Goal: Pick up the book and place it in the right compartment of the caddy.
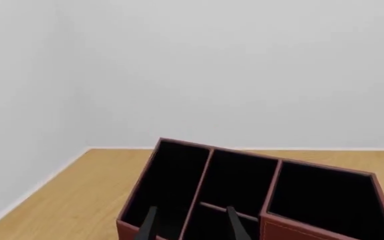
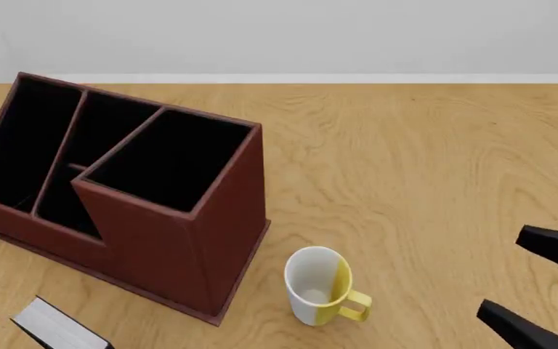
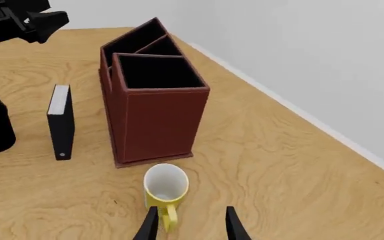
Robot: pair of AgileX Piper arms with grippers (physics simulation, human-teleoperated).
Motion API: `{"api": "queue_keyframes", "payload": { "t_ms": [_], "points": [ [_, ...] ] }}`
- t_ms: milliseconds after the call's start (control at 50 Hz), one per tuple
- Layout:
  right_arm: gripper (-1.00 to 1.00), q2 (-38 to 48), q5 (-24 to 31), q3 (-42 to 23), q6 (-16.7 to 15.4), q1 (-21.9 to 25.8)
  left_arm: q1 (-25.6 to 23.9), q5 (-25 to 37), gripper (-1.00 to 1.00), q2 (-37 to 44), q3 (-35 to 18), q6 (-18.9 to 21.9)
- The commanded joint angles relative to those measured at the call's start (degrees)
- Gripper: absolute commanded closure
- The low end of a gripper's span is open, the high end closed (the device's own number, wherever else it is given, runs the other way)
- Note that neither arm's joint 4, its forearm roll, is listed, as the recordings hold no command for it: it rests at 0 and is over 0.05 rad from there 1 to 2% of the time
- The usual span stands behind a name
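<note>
We see the book (image 3: 61, 121) standing on its edge on the table (image 2: 424, 160), near the caddy (image 2: 177, 240) on its near-left side and apart from it. The right compartment (image 2: 172, 160) holds nothing. A white and yellow mug (image 2: 320, 286) stands just beside the caddy's near right corner. Our right end effector (image 2: 526, 280) hovers with fingers spread, holding nothing, right of the mug. Our left end effector (image 1: 190, 225) is also spread, off to the caddy's near-left side.

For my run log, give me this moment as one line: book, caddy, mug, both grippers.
book on table, ungrasped | caddy empty | mug beside caddy | left gripper open | right gripper open
</note>
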Motion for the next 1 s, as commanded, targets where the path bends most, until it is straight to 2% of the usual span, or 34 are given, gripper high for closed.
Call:
{"api": "queue_keyframes", "payload": {
  "t_ms": [20,240,260,280,400,520,600,620,640,780,820,1000],
  "points": [
    [-1.00,6.7,-4.8,0.9,-0.2,7.8,0.6,0.3,-1.00,0.0,-1.1,0.8],
    [-1.00,15.1,-14.2,2.9,0.2,11.8,2.3,1.3,-1.00,0.0,-3.5,1.6],
    [-1.00,22.4,-21.8,3.5,1.2,15.1,3.0,1.1,-1.00,0.0,-3.4,1.6],
    [-1.00,24.6,-24.0,3.6,1.5,16.0,3.2,1.0,-1.00,0.0,-3.2,1.7],
    [-1.00,29.0,-28.2,3.7,1.9,18.0,3.5,1.1,-1.00,0.0,-3.4,1.6],
    [-1.00,37.1,-35.3,3.0,2.6,21.2,3.6,1.2,-1.00,0.0,-3.6,1.7],
    [-1.00,39.6,-37.3,2.3,3.2,22.5,3.6,1.2,-1.00,0.0,-3.7,1.6],
    [-1.00,44.5,-41.3,1.3,4.1,24.6,3.8,0.9,-1.00,0.0,-3.3,1.5],
    [-1.00,45.7,-42.3,1.0,4.4,25.1,3.9,0.8,-1.00,0.0,-3.2,1.5],
    [-1.00,49.4,-45.2,0.0,5.4,26.6,3.9,0.7,-1.00,0.0,-3.2,1.5],
    [-1.00,53.7,-48.5,-0.7,6.5,28.3,3.9,0.7,-1.00,0.0,-3.2,1.5],
    [-1.00,60.6,-53.0,-2.6,8.0,31.1,3.5,0.6,-1.00,0.0,-3.0,2.0]
  ]
}}
